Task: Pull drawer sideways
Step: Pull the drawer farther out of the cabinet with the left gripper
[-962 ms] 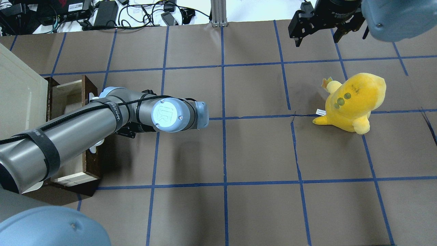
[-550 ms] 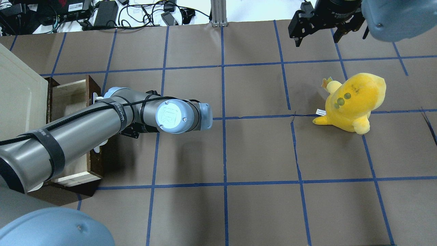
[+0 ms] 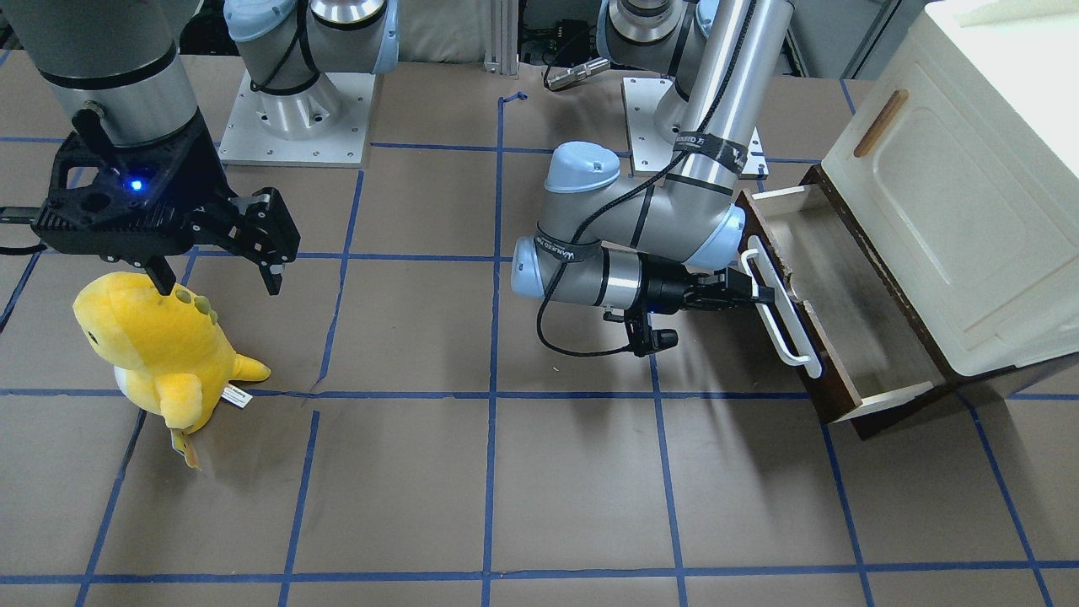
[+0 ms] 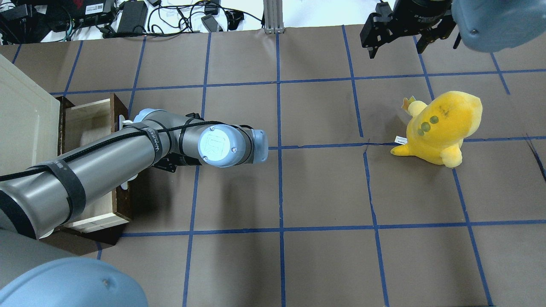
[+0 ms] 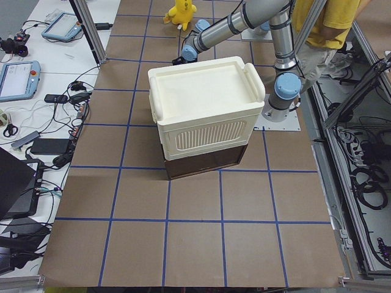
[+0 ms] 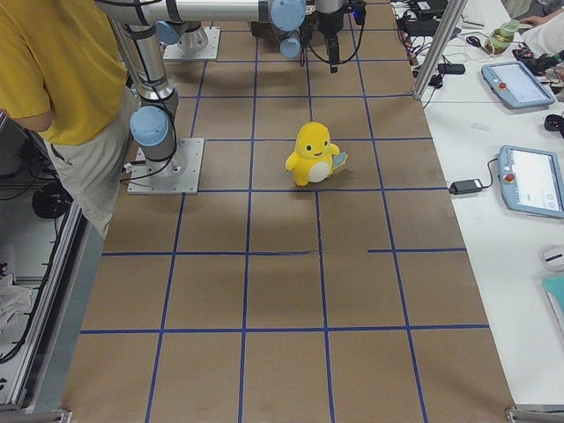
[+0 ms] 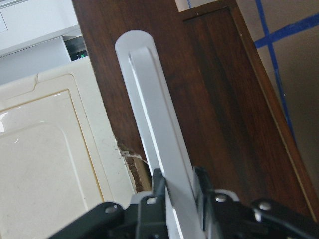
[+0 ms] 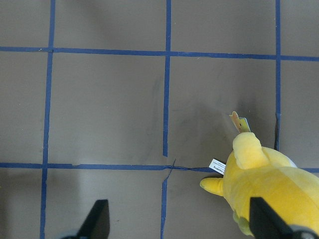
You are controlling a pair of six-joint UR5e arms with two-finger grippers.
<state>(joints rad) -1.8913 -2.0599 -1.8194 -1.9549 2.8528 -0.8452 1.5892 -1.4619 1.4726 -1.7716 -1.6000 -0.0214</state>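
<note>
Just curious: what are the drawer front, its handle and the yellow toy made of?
Drawer front: seemingly dark stained wood, matte; grain streaks and a chipped edge show. Handle: smooth white, plastic or painted metal, unclear. Yellow toy: fuzzy plush fabric with a sewn tag.

Dark brown drawer (image 7: 224, 99), white handle (image 7: 154, 124)

I am looking at a table (image 4: 324, 187) covered in brown paper and ruled into squares by blue tape. On the robot's right half, a yellow plush toy (image 4: 439, 125) stands upright on the paper. At the left end sits a cream cabinet (image 3: 952, 211). Two metal base plates (image 3: 346, 135) lie along the robot's edge, well apart.
</note>
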